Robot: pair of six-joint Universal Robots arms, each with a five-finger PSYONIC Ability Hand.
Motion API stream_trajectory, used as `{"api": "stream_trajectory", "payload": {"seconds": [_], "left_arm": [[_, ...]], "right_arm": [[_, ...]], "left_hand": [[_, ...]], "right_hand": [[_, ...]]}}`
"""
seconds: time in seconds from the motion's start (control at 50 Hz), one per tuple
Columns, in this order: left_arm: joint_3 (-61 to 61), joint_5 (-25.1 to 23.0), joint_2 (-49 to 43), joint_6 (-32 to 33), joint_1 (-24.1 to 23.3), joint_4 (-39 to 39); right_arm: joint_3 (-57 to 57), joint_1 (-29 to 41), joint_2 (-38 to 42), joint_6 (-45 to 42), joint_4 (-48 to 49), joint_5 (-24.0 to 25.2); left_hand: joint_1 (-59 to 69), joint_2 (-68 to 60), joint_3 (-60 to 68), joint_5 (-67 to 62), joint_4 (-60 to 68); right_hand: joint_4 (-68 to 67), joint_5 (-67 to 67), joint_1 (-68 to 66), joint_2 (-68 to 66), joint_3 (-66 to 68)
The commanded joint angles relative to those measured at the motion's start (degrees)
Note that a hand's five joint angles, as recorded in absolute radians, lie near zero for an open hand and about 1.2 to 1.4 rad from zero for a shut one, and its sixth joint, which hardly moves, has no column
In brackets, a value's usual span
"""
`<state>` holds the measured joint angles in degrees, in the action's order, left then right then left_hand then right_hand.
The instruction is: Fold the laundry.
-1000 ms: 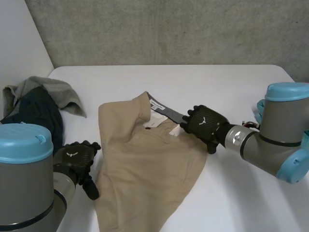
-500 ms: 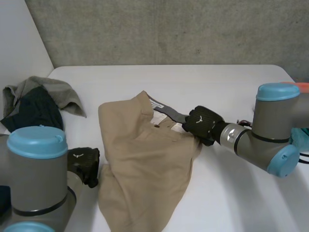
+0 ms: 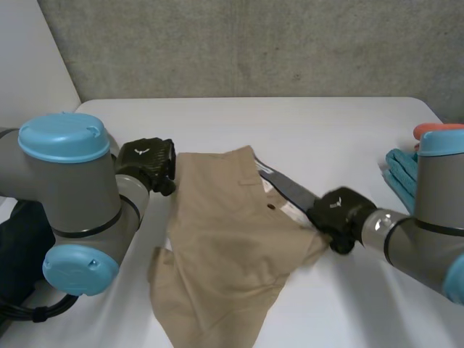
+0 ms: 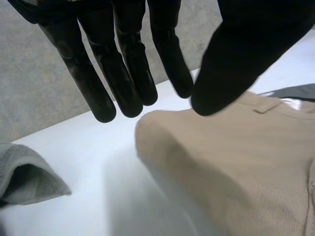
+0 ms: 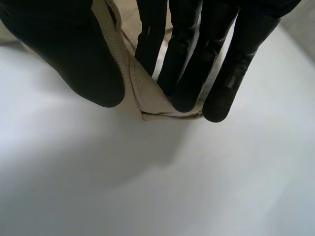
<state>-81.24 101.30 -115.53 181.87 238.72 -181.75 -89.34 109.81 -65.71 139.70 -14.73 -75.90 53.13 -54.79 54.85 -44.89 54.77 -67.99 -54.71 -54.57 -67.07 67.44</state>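
Observation:
Tan trousers (image 3: 232,239) lie crumpled in the middle of the white table (image 3: 290,123), the waistband with its grey lining toward my right hand. That right hand (image 3: 336,212) is at the waistband's right end. In the right wrist view the thumb (image 5: 74,64) and straight fingers (image 5: 182,73) pinch the tan edge (image 5: 147,101) just above the table. My left hand (image 3: 147,161) hovers at the trousers' far left corner. Its fingers (image 4: 118,73) hang straight. The thumb tip is just over the rounded fold of the tan cloth (image 4: 231,152), and nothing lies between thumb and fingers.
A dark garment (image 3: 18,239) lies at the table's left edge behind my left arm, and grey cloth (image 4: 29,172) lies beside my left hand. A teal and orange thing (image 3: 406,170) sits at the right edge. The concrete wall stands behind the table.
My left arm swung from the near left up to the trousers' far left corner. The right hand closed on the waistband and drew it nearer and to the right, shifting the trousers.

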Motion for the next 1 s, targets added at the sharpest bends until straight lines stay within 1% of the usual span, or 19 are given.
{"api": "stream_trajectory", "payload": {"seconds": [0.02,0.04,0.06,0.12,0.2,0.3,0.4,0.46,0.54,0.68,0.76,0.84,0.86,0.9,0.92,0.94,0.96,0.98,1.0], "left_arm": [[-2.69,-0.22,1.01,-0.02,-0.45,0.34],[-3.04,-0.14,1.44,-0.11,-0.45,0.34],[-3.39,-0.14,1.97,-0.02,-0.45,0.34],[-4.71,0.21,3.38,-0.02,-0.63,0.78],[-7.00,0.48,5.14,-0.11,-0.80,2.71],[-10.68,0.92,7.86,-0.81,-0.98,5.96],[-14.20,0.83,9.80,-0.99,-0.89,7.19],[-16.04,0.74,10.50,-0.99,-0.80,7.90],[-17.98,0.74,10.85,-1.08,-0.98,8.51],[-20.27,0.30,10.59,-1.25,-2.82,8.61],[-20.36,0.30,9.71,-1.34,-4.05,8.60],[-20.01,0.30,7.61,-1.25,-4.49,8.52],[-19.75,0.13,6.91,-1.25,-4.58,8.26],[-19.48,0.22,6.37,-1.25,-4.58,7.82],[-19.05,0.39,5.76,-1.25,-4.58,7.55],[-18.78,0.48,5.41,-1.25,-4.58,7.46],[-18.43,0.57,4.97,-1.25,-4.58,7.29],[-17.56,0.74,3.92,-1.25,-4.50,6.94],[-17.20,0.74,3.56,-1.25,-4.41,6.76]], "right_arm": [[-0.84,-0.65,-5.57,4.00,-5.76,0.49],[-0.75,-0.91,-6.27,4.44,-5.14,0.58],[-0.49,-1.35,-7.49,4.70,-3.92,0.58],[0.04,-1.61,-8.82,4.62,-2.24,1.02],[1.27,-1.70,-9.18,4.35,-0.83,2.68],[3.03,-1.97,-9.18,3.48,-1.97,6.90],[3.12,-1.44,-9.18,0.50,-4.69,11.73],[3.03,-1.18,-8.65,-1.26,-6.62,13.66],[3.12,-0.91,-7.33,-3.55,-7.69,14.90],[2.77,-0.91,-3.47,-7.33,-7.77,14.29],[2.50,-0.91,-2.41,-7.78,-7.60,14.29],[2.41,-0.91,-1.79,-7.69,-7.33,14.29],[2.41,-1.00,-1.79,-7.51,-7.33,14.29],[2.33,-1.09,-1.88,-7.34,-7.33,14.38],[2.15,-1.35,-1.97,-7.34,-7.25,14.55],[2.15,-1.35,-1.97,-7.34,-7.25,14.55],[2.06,-1.44,-1.97,-7.34,-7.25,14.55],[2.06,-1.44,-1.97,-7.34,-7.25,14.55],[1.97,-1.44,-1.97,-7.34,-7.33,14.47]], "left_hand": [[-9.93,11.59,-11.65,11.70,-11.57],[-10.78,12.44,-12.50,12.54,-12.42],[-11.29,12.94,-13.01,13.05,-12.93],[-14.48,16.14,-16.20,16.24,-16.12],[-16.16,17.82,-17.89,17.93,-17.81],[-19.69,21.34,-21.41,21.45,-21.33],[-22.72,24.38,-24.44,24.49,-24.36],[-23.57,25.23,-25.29,25.34,-25.21],[-23.91,25.56,-25.63,25.67,-25.55],[-24.08,25.73,-25.80,25.84,-25.72],[-23.91,25.57,-25.63,25.67,-25.55],[-21.56,23.22,-23.28,23.33,-23.20],[-17.56,19.21,-19.28,19.32,-19.20],[-12.49,14.15,-14.22,14.26,-14.14],[-7.31,8.96,-9.03,9.07,-8.95],[-3.92,5.58,-5.65,5.69,-5.57],[1.61,0.05,-0.12,0.16,-0.04],[14.32,-12.66,12.60,-12.55,12.67],[18.27,-16.62,16.55,-16.51,16.63]], "right_hand": [[31.96,28.67,18.53,31.04,-31.40],[35.67,32.38,22.25,34.75,-35.11],[42.70,39.42,29.28,41.78,-42.15],[50.33,47.04,36.91,49.41,-49.77],[50.51,47.22,37.09,49.59,-49.95],[50.17,46.89,36.75,49.25,-49.62],[50.17,46.89,36.75,49.25,-49.62],[50.17,46.89,36.75,49.25,-49.62],[49.84,46.55,36.42,48.92,-49.28],[47.49,44.20,34.07,46.57,-46.93],[41.94,38.66,28.52,41.02,-41.39],[32.71,29.42,19.29,31.79,-32.15],[26.52,23.23,13.09,25.60,-25.96],[19.59,16.31,6.17,18.67,-19.04],[11.07,7.78,-2.36,10.14,-10.51],[7.15,3.86,-6.27,6.23,-6.60],[2.95,-0.34,-10.47,2.03,-2.39],[-7.09,-10.37,-20.51,-8.01,7.64],[-11.18,-14.47,-24.61,-12.10,11.74]]}}
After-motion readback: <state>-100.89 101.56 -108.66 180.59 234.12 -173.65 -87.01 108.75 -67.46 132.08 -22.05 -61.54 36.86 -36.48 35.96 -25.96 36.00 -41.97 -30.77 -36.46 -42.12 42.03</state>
